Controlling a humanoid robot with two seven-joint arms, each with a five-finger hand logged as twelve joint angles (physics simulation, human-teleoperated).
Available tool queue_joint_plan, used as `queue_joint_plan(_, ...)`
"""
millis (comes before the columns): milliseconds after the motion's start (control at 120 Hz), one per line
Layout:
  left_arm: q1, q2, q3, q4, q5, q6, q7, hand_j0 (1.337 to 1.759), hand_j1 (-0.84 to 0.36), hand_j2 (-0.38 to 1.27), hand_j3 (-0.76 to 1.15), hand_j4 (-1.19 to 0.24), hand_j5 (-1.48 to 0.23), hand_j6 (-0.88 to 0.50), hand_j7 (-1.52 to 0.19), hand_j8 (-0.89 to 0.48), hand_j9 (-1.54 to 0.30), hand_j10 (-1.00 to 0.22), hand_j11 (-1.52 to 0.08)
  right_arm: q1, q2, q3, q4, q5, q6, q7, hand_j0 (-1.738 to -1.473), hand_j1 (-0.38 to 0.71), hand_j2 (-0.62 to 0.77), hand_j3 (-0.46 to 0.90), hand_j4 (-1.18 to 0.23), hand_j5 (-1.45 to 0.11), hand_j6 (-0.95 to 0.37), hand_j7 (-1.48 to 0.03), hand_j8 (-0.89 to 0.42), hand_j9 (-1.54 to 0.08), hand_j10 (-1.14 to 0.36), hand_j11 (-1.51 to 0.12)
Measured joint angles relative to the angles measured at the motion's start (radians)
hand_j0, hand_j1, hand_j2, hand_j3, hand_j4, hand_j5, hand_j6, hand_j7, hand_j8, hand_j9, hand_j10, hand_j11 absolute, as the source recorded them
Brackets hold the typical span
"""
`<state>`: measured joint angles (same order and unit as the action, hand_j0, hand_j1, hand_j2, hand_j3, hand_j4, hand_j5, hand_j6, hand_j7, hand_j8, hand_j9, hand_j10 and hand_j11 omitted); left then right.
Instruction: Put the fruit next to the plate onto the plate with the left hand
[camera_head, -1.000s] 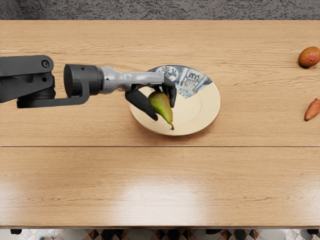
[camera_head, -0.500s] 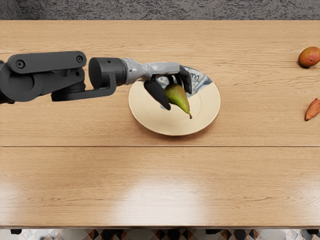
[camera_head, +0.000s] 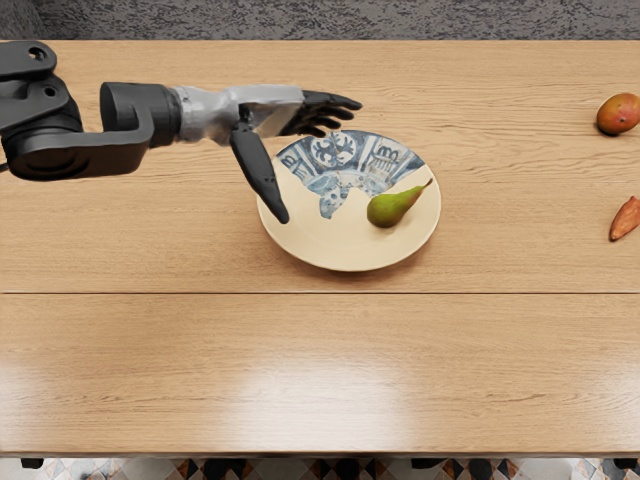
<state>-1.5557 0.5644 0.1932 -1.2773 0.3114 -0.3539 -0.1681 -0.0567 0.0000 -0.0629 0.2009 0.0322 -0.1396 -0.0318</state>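
On the patterned plate (camera_head: 340, 245) lies a green pear (camera_head: 392, 207), the empty left hand (camera_head: 285, 115) hovering at its rim, fingers (camera_head: 335, 102) apart, drooping thumb (camera_head: 260, 170) liable to knock it.

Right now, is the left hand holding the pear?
No, the pear lies on the plate, apart from the left hand, whose fingers are spread open at the plate's left edge.

The wooden table (camera_head: 450, 340) is lit brightly and evenly from above; a broad pale sheen is spread over its near half, and a faint soft shadow is cast beneath the plate (camera_head: 345, 262). Everything is rendered sharp, edge lines straight
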Motion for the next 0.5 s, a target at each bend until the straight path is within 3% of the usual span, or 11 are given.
queue_joint_plan(167, 0.041, 0.174, -0.013, -0.019, -0.174, -0.205, 0.001, 1.658, 0.32, 0.01, 0.00, -0.02, -0.03, -0.02, -0.03, -0.02, -0.03, -0.02, -0.03, 0.000, 0.000, 0.000, 0.000, 0.000, 0.000, 0.000, -1.658, -0.31, -0.01, 0.00, -0.03, -0.04, -0.03, -0.04, -0.03, -0.04, -0.03, -0.04)
queue_joint_plan(333, 0.131, 0.341, -0.011, -0.041, -0.209, -0.246, 0.001, 1.658, 0.34, 0.00, 0.00, -0.01, -0.01, -0.01, -0.01, -0.01, -0.01, -0.01, -0.01, 0.000, 0.000, 0.000, 0.000, 0.000, 0.000, 0.000, -1.658, -0.31, -0.01, 0.00, -0.03, -0.04, -0.03, -0.04, -0.03, -0.04, -0.03, -0.04)
queue_joint_plan(500, 0.179, 0.406, -0.010, -0.054, -0.214, -0.255, 0.002, 1.658, 0.35, 0.00, 0.00, 0.00, -0.01, 0.00, -0.01, 0.00, -0.01, 0.00, -0.01, 0.000, 0.000, 0.000, 0.000, 0.000, 0.000, 0.000, -1.658, -0.31, -0.01, 0.00, -0.03, -0.04, -0.03, -0.04, -0.03, -0.04, -0.03, -0.04)
